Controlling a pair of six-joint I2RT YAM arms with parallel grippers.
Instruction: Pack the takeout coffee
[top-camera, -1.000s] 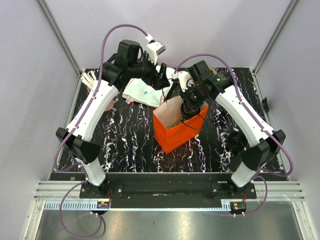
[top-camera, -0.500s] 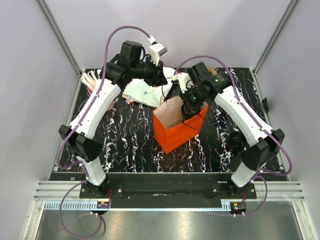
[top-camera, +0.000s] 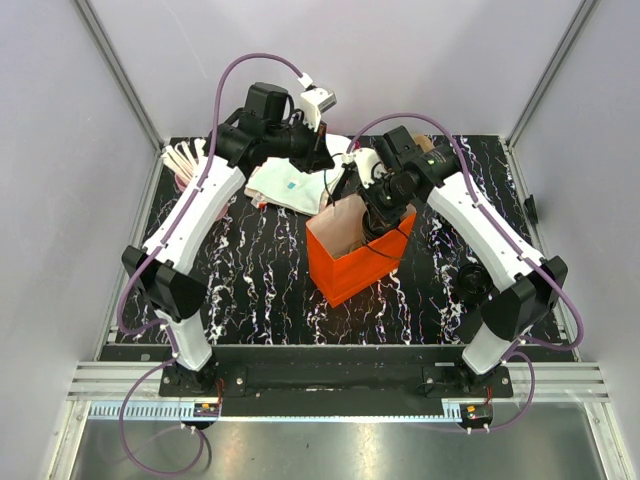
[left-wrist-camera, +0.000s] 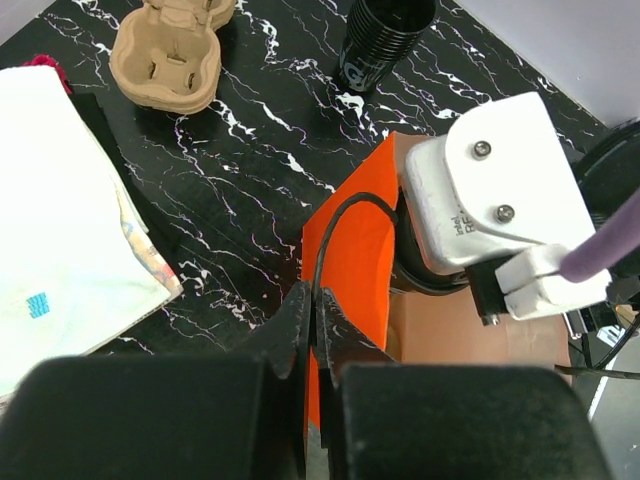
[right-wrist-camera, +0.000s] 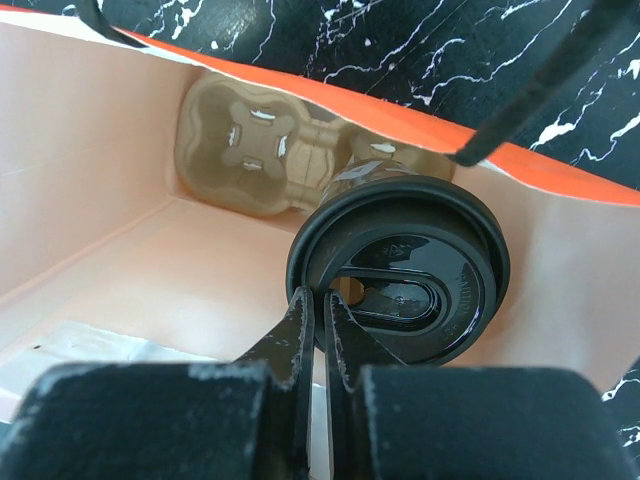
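Far left of the black marbled surface (top-camera: 250, 280), at the back corner beside the left arm: pink cup of wooden stirrers (top-camera: 186, 165). Next to the right, white paper packet (top-camera: 283, 185) with a small blue mark, lying flat.

Just right of that, left hand (left-wrist-camera: 313, 300), clenched on the thin black cord handle (left-wrist-camera: 335, 215) of the orange bag (top-camera: 345, 270), both fingers pressed together around the cord. Seen from that wrist, beyond the bag: spare cardboard tray (left-wrist-camera: 165, 55) lying flat on the surface. To its right, a ribbed black cup (left-wrist-camera: 385, 40), standing, well apart from the tray.

Middle of the surface: orange bag standing open, mouth up. Down inside it, entering from the right side, right hand (right-wrist-camera: 320, 300), fingers nearly together, pinching the near rim of the black lid of the takeout coffee (right-wrist-camera: 410, 260).

Takeout coffee inside the bag, upright, close to one wall, right beside the brown two-hollow tray (right-wrist-camera: 245, 145) on the bag's floor. Seated in a hollow or only touching the tray: cannot tell.
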